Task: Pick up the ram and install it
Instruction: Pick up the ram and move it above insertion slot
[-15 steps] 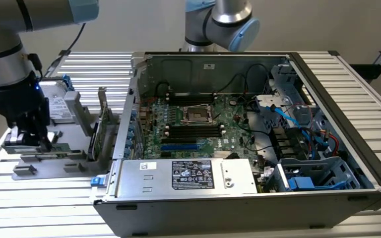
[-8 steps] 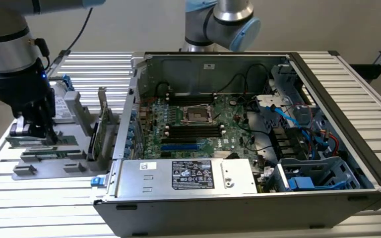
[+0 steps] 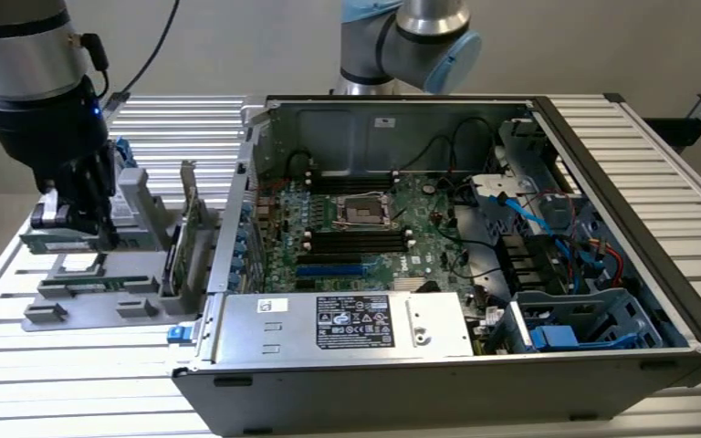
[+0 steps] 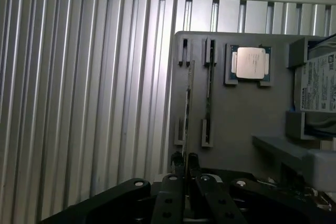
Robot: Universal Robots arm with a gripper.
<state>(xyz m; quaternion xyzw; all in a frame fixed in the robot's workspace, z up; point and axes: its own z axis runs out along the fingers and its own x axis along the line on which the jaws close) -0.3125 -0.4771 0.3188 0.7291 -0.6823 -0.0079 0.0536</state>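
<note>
The claw [image 4: 185,165] is clamped on the thin edge of the ram [image 4: 188,108], so the board could twist or slip between the fingers, or catch the grey holder tray [image 4: 247,119] just beneath. The ram sits between the claw's fingertips and reaches out beyond them. A second stick [image 4: 209,93] stands just beside it, and the open computer case [image 3: 473,210] is well away.

Obstacles between gripper [image 3: 88,233] and open computer case [image 3: 448,383]: an upright expansion card [image 3: 187,228] and the case's side wall [image 3: 251,155]. Inside, the memory slots [image 3: 353,239] lie open from above. Black cables [image 3: 448,155] loop nearby.
</note>
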